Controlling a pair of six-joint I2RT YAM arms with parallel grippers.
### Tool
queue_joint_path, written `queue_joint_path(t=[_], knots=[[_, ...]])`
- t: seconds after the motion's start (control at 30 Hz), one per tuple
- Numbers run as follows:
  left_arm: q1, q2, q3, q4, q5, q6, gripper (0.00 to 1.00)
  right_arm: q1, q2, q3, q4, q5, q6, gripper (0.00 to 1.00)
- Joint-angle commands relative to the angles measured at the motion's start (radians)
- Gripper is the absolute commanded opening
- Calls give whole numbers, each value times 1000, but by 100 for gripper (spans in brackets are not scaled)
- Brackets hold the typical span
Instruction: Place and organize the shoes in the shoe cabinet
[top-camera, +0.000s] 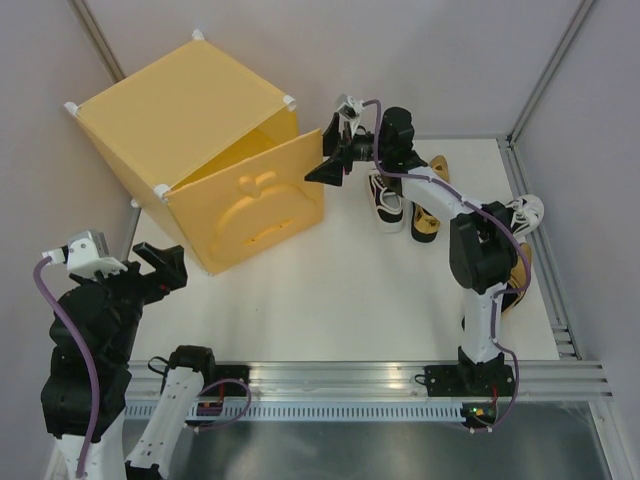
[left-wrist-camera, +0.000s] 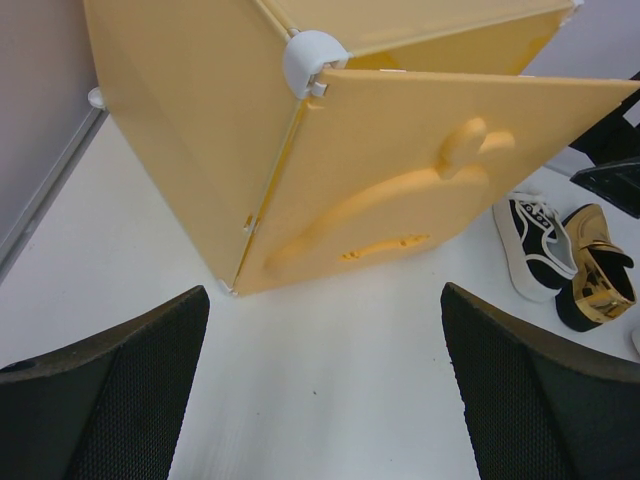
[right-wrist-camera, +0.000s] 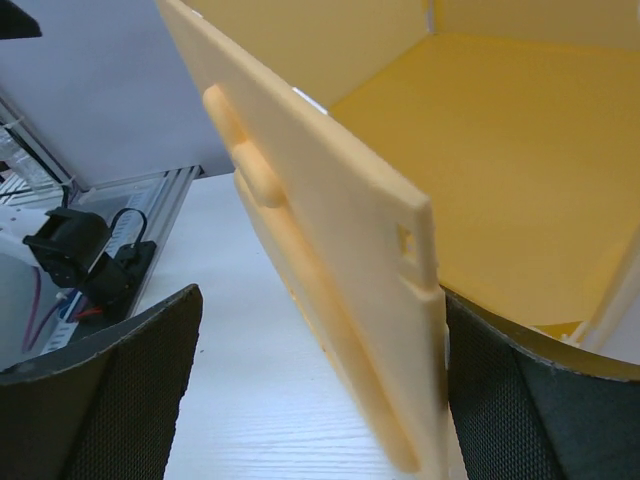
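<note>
The yellow shoe cabinet (top-camera: 170, 120) stands at the back left with its embossed door (top-camera: 255, 205) partly swung open. My right gripper (top-camera: 325, 155) is open and straddles the door's free edge (right-wrist-camera: 415, 250), which lies close to the right-hand finger (right-wrist-camera: 530, 410); the empty yellow inside (right-wrist-camera: 500, 150) shows behind it. A black-and-white sneaker (top-camera: 385, 200) and a gold slip-on (top-camera: 425, 222) lie side by side right of the door, also seen as sneaker (left-wrist-camera: 540, 245) and slip-on (left-wrist-camera: 595, 280). A white sneaker (top-camera: 527, 212) lies at the far right. My left gripper (top-camera: 162, 266) hangs open and empty in front of the cabinet.
Another gold shoe (top-camera: 438, 166) peeks out behind the right arm, whose elbow (top-camera: 480, 250) partly hides a further gold one (top-camera: 520, 280). Grey walls close in the back and both sides. A metal rail (top-camera: 350, 378) runs along the near edge.
</note>
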Motion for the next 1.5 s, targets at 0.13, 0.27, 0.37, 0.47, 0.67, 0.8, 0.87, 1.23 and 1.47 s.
queue_joint_path(t=[0.13,0.27,0.37,0.47,0.67,0.8,0.87,1.23,1.47], knots=[[-4,-13,38,-8,-26,-14,100,16,-246,-198,46,-65,-34,96],[-4,-11,44,-8,-36,-17,100,31,-367,-260,-267,-33,-232,96],[-4,-5,50,-8,-36,-19,100,68,-450,-261,-612,36,-496,97],[-4,10,54,-4,-36,-25,100,109,-525,-299,-767,71,-605,97],[-4,48,64,10,-26,-23,100,169,-718,-476,-798,166,-582,98],[-4,75,85,16,-20,-22,100,188,-836,-543,-833,211,-565,98],[-4,81,97,18,-20,-20,100,191,-888,-553,-864,229,-559,98],[-4,122,123,18,4,-31,100,310,-976,-638,-812,243,-478,98],[-4,134,124,18,9,-31,100,466,-976,-689,-712,291,-400,98]])
